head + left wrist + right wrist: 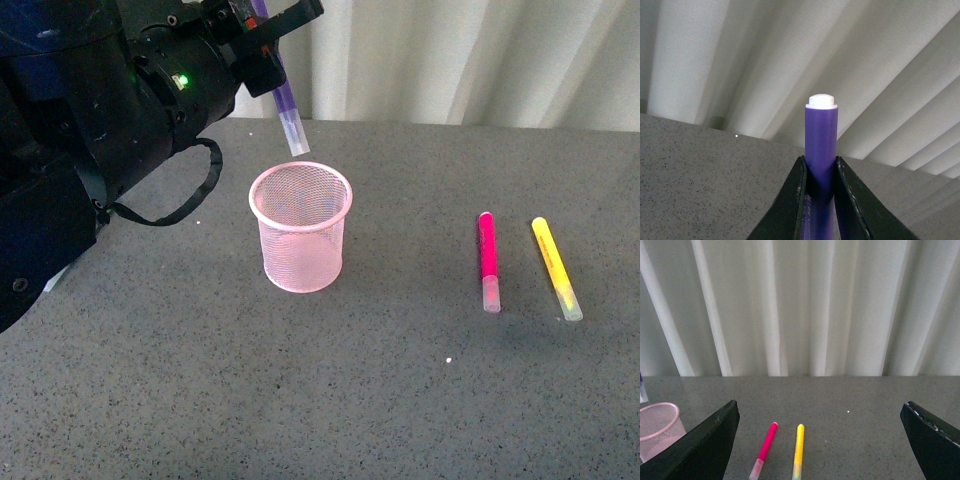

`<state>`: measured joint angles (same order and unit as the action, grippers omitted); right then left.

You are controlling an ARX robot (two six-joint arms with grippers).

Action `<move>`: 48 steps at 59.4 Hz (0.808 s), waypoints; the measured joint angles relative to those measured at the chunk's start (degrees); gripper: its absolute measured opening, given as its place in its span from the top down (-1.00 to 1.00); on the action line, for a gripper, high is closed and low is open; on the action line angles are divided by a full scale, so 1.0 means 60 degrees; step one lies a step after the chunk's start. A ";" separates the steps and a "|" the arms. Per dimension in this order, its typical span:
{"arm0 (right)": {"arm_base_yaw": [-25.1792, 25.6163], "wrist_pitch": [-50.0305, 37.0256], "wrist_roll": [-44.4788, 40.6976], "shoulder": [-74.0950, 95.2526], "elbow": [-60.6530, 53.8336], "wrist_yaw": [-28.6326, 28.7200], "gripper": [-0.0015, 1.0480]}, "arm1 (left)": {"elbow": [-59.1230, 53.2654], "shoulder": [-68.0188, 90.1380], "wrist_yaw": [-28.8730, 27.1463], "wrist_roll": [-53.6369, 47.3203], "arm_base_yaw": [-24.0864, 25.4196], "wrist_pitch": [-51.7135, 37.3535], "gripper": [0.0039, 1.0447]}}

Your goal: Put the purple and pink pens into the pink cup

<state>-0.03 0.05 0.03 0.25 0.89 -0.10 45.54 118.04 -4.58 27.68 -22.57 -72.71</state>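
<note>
Above the pink cup (300,262), left fingers (789,205) grip the purple pen (287,105).

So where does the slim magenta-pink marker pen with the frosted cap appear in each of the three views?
Front view: the pink pen lies right of the pink wire-mesh cup.
Left wrist view: not in it.
Right wrist view: the pen lies between the cup and the yellow marker.
Shared landmark: the white pleated curtain, in all three.

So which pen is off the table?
The purple pen, clamped in the left fingers over the pink cup; the pink pen and yellow pen lie on the table.
</note>
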 joint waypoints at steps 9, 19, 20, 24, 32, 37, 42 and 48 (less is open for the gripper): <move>0.0000 0.0000 0.0000 0.0000 0.0000 0.0000 -0.87 | 0.0000 0.0160 -0.0091 0.0062 -0.0193 -0.0106 0.76; 0.0000 0.0000 0.0000 0.0000 0.0000 0.0000 -0.87 | 0.0000 0.0423 -0.0240 0.0142 -0.0415 -0.0200 0.76; 0.0000 0.0000 0.0000 0.0000 0.0000 0.0000 -0.87 | 0.0000 0.0437 -0.0259 0.0160 -0.0433 -0.0222 0.76; 0.0000 0.0000 -0.0004 0.0000 0.0000 0.0000 -0.87 | 0.0000 0.0532 -0.0353 0.0189 -0.0539 -0.0306 0.76; 0.0000 0.0000 0.0000 0.0000 0.0000 0.0000 -0.87 | 0.0000 0.0725 -0.0382 0.0193 -0.0597 -0.0514 0.76; 0.0000 0.0000 0.0000 0.0000 0.0000 0.0000 -0.87 | 0.0000 0.0885 -0.0222 0.0175 -0.0597 -0.0623 0.76; 0.0000 0.0000 0.0000 0.0000 0.0000 0.0000 -0.87 | -0.0055 0.1013 -0.0120 0.0106 -0.0561 -0.0871 0.76; 0.0000 0.0000 0.0000 0.0000 0.0000 0.0000 -0.87 | -0.0230 0.1075 -0.0033 0.0095 -0.0393 -0.0984 0.76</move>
<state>-0.03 0.05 0.03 0.25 0.89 -0.10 44.16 124.49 -4.78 28.25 -24.93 -78.61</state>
